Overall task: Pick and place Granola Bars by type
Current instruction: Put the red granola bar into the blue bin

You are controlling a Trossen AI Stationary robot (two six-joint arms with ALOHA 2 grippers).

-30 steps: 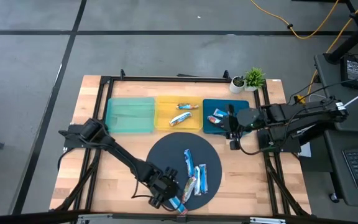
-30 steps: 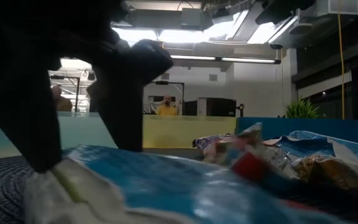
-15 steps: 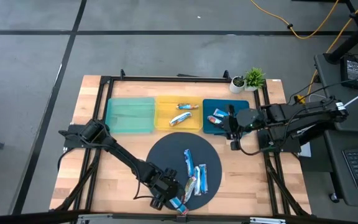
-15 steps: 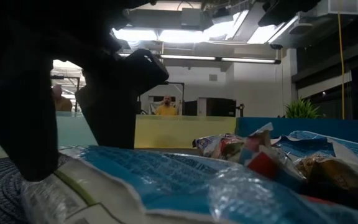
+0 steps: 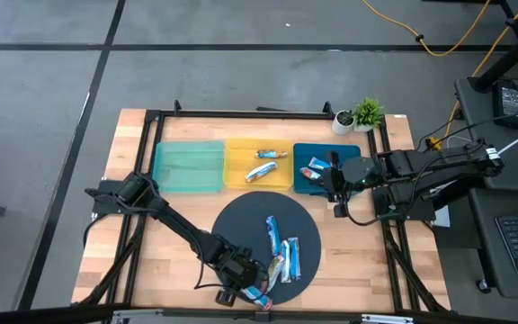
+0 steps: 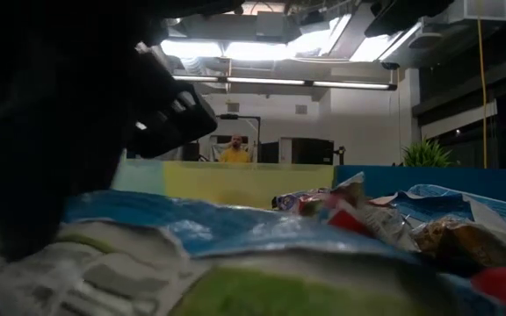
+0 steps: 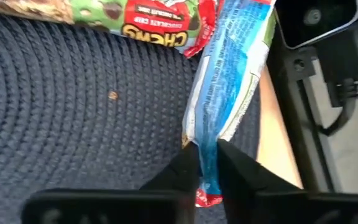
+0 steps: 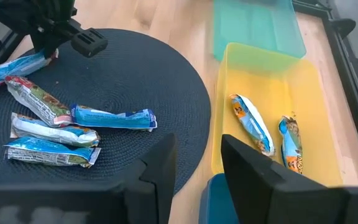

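My left gripper [image 5: 248,289] stands at the near edge of the dark round mat [image 5: 241,225], shut on a blue-wrapped granola bar [image 7: 229,81], which also shows in the high view [image 5: 261,297]. Several more bars lie flat on the mat [image 8: 114,118], among them a red-and-green one [image 7: 148,25]. Two bars rest in the yellow tray [image 5: 281,180], and two bars lie in the blue tray [image 5: 349,153]. My right gripper [image 8: 197,174] hangs open above the blue tray's near edge with nothing between its fingers. My left gripper pinches the blue bar's crimped end [image 7: 208,163] between its two fingers [image 7: 185,177]. They slant down onto it from the table's left and lie along the bar. The rest of the bar stretches away from the fingers over the mat's near rim.
A teal tray [image 5: 187,166] sits left of the yellow one at the table's far side. A small potted plant [image 5: 365,114] stands at the far right corner. A black metal frame [image 5: 151,126] runs around the table. Bare wood lies left of the mat.
My left gripper has shut on the blue bar's end and rolled a little at the wrist while staying in place. The bar has shifted slightly with it at the mat's near edge.
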